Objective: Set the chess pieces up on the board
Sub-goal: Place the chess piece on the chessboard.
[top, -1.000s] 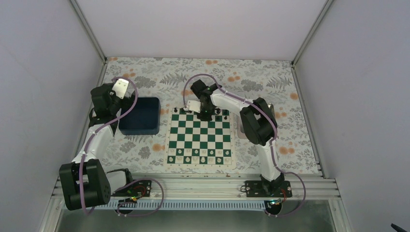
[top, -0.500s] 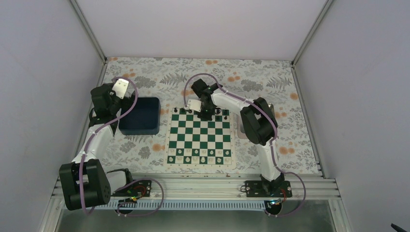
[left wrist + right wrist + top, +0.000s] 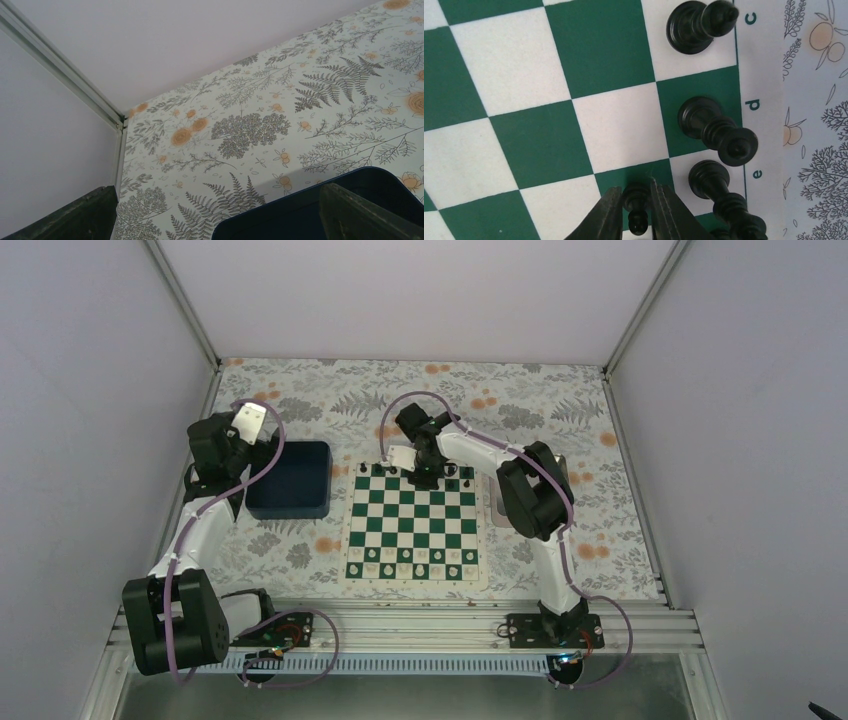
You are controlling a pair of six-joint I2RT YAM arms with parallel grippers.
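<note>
one pawn (image 3: 638, 222) inside narrow right gripper (image 3: 639, 202), grip unclear | left gripper (image 3: 217, 200) wide

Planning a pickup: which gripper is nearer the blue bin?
Left. The left gripper hangs beside the bin, at its far-left corner; the right gripper straddles a black pawn on the board.

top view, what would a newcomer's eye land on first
The green-and-white board sits mid-table, with white pieces along its near edge. At its far edge the right gripper straddles a small black pawn beside the other black pieces.
</note>
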